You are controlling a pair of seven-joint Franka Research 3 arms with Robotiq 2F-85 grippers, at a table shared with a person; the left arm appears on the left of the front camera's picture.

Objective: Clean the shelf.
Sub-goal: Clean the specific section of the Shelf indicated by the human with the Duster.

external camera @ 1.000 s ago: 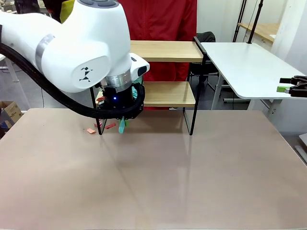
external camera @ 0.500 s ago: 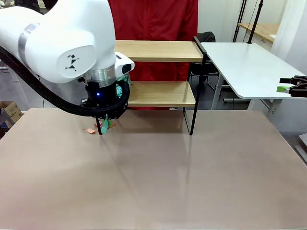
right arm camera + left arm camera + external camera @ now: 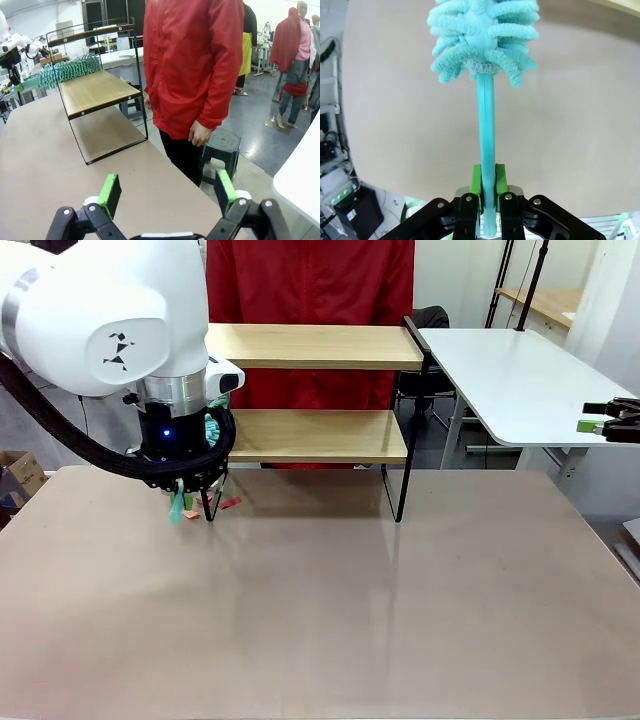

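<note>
Shelf (image 3: 320, 435) standing at far side of worktop (image 3: 350, 620), just in front of person in red jacket (image 3: 310, 280); upper board looking bare. Left pincer (image 3: 488, 181) pinching thin teal handle of duster (image 3: 484, 35), fluffy head sitting at left end of lower board. Right pincer (image 3: 167, 192) spread wide, gripping nothing, waiting well apart. Red scraps (image 3: 230, 503) lying by shelf leg. Judging: duster light, head soft and floppy, handle stiff but slick, so gripping low suiting it. Shelf likely sliding if pushed hard.
</note>
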